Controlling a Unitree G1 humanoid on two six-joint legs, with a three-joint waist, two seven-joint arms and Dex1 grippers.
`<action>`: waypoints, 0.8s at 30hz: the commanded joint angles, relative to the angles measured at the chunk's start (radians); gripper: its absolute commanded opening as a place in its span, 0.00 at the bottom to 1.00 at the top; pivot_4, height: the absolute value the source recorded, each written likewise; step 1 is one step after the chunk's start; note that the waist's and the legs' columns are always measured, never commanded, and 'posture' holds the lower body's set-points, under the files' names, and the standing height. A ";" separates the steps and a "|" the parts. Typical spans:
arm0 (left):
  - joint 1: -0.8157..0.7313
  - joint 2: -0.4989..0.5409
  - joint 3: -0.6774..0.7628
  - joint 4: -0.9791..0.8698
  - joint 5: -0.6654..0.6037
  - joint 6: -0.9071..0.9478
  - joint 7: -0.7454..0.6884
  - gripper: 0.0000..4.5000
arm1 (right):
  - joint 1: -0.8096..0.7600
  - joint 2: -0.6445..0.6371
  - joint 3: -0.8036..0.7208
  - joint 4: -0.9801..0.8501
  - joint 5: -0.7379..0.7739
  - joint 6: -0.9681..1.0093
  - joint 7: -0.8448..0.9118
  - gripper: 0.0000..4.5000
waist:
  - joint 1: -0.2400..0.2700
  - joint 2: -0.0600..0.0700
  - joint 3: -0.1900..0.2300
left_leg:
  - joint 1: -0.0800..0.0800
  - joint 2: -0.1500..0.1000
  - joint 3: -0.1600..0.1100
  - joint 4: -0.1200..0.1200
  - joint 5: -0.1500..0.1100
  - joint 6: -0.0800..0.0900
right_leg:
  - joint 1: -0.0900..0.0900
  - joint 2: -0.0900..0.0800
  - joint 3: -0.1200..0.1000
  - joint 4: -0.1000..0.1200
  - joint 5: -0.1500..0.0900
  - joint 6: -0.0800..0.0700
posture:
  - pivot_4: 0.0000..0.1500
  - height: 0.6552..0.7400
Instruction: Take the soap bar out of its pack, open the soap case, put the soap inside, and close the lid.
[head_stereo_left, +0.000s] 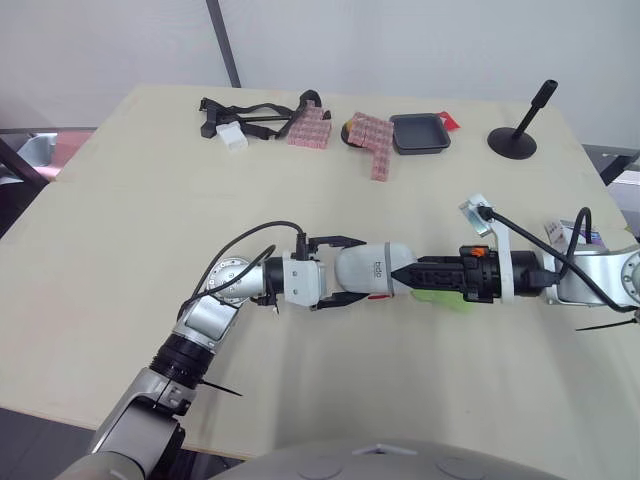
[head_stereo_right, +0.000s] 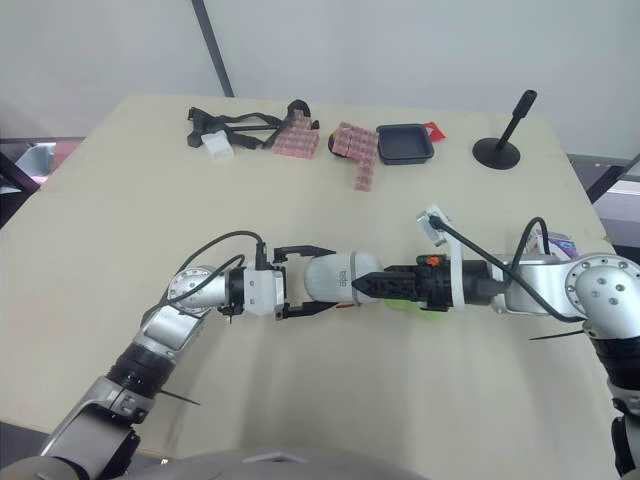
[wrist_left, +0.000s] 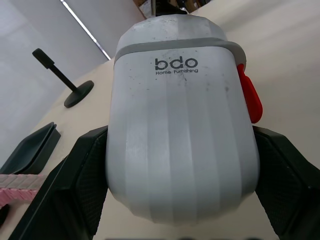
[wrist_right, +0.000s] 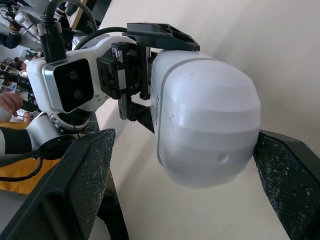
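A: Where is the case (wrist_left: 180, 125)?

B: Off the desk (head_stereo_left: 120, 250), over its middle and nearer the near edge, lying on its side between the two arms. The left gripper (head_stereo_left: 352, 270) is clamped on it, one finger pressed to each long flank, so the body cannot turn while the other arm works on it.

A: And the right gripper (head_stereo_left: 408, 275)?

B: It meets the case end-on from the other side. Its jaws are spread wide around the rounded end. One finger sits close against the shell, while the other stands clear, so it grips nothing yet.

A: Is the case open?

B: It looks closed. The seam runs unbroken around the shell, and a red tab (wrist_left: 248, 95) sticks out at one side. That is probably the latch, and the right arm likely faces that end to reach the lid.

A: Where is the soap?

B: Something green (head_stereo_left: 445, 298) lies on the desk right under the right gripper. It may be the bar, left close for the next step, though too little shows to be sure. A purple and white box (head_stereo_left: 578, 233) near the right edge, half behind the right arm, may be the pack.
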 joint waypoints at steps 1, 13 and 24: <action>0.009 0.012 0.000 -0.050 -0.017 0.010 0.013 0.77 | -0.020 0.006 -0.007 0.000 0.046 -0.004 -0.006 1.00 | 0.000 0.000 0.000 | 0.000 0.000 0.000 0.000 0.000 0.000 | 0.000 0.000 0.000 0.000 0.000 0.000 | 1.00 1.00; 0.016 0.021 -0.006 -0.061 -0.027 0.031 0.005 0.77 | -0.007 0.028 -0.021 0.007 0.022 -0.005 0.020 1.00 | 0.000 0.000 0.000 | -0.001 0.000 0.000 0.000 0.000 -0.001 | 0.000 0.000 0.000 0.000 0.000 0.000 | 1.00 1.00; 0.000 0.028 -0.014 -0.058 -0.035 0.024 -0.006 0.77 | 0.007 0.046 -0.022 0.018 -0.018 0.000 0.059 0.44 | 0.000 0.000 0.000 | -0.001 0.000 -0.001 0.000 0.000 -0.001 | 0.000 0.001 0.000 0.000 0.000 0.001 | 1.00 1.00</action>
